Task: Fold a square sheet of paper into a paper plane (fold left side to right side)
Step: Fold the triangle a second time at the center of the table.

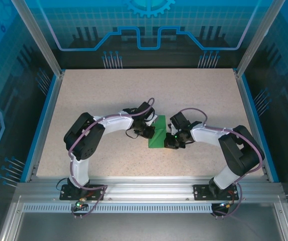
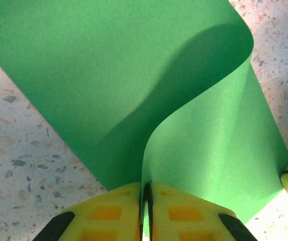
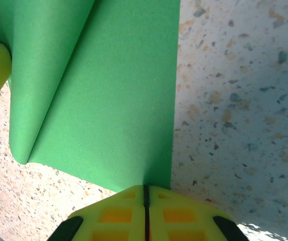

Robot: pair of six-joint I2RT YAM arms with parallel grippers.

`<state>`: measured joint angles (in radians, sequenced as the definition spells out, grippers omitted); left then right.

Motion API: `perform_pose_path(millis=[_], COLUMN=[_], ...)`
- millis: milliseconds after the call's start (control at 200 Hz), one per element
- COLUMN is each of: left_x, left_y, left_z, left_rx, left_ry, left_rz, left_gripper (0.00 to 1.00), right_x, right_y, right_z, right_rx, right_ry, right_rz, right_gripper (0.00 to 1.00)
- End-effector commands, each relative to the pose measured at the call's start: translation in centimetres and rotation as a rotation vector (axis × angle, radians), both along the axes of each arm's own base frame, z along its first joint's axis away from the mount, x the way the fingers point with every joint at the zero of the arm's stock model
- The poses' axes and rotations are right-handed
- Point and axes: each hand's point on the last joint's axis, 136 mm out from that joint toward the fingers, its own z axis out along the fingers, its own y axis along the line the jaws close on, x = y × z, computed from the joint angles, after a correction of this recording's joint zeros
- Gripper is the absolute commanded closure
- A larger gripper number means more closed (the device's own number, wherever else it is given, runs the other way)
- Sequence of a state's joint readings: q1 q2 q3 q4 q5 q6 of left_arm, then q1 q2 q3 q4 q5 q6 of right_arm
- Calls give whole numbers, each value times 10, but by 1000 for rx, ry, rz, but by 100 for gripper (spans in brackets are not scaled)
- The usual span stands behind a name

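Top external shows the square sheet of paper (image 1: pixel 157 134) near the middle of the bench (image 1: pixel 108 95), a little toward the near edge, with both arms bent inward to meet over it. The left gripper (image 1: pixel 148 131) sits at the sheet's left side and the right gripper (image 1: pixel 171 142) at its right side, nearer the front. From the left wrist, the yellow fingers (image 2: pixel 113 211) are pressed almost together, pinching a raised edge of the green paper; that flap curls up and over the part lying flat. From the right wrist, the fingers are likewise closed tight on an edge of the sheet, close to one corner.
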<state>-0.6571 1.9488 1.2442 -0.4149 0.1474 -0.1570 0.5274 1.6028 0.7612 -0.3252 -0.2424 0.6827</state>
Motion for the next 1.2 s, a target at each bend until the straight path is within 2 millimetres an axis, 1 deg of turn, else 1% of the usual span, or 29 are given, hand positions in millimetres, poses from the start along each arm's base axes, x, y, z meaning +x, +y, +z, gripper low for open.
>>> perform_pose_path(millis=[0,415,595,905,1025,1195], left_x=[6,7,4,-6,-10,-12], left_y=[5,6,3,5,7,7], left_z=[2,-3,-8,-19,-22,-23], left_rx=[25,32,21,25,30,31], left_ry=[-8,-7,12,55,67,73], left_rz=[2,3,-5,-15,-18,-21], left_gripper=[87,86,86,85,85,85], right_x=[-16,-17,-16,-14,-4,24], right_y=[-22,-23,-22,-20,-13,2], right_z=[-16,-17,-17,-14,-1,33], right_rx=[-96,-99,-98,-81,0,207], right_ry=[73,80,77,67,20,-112], right_rz=[-17,-18,-18,-17,-22,-70], right_gripper=[92,92,92,92,92,92])
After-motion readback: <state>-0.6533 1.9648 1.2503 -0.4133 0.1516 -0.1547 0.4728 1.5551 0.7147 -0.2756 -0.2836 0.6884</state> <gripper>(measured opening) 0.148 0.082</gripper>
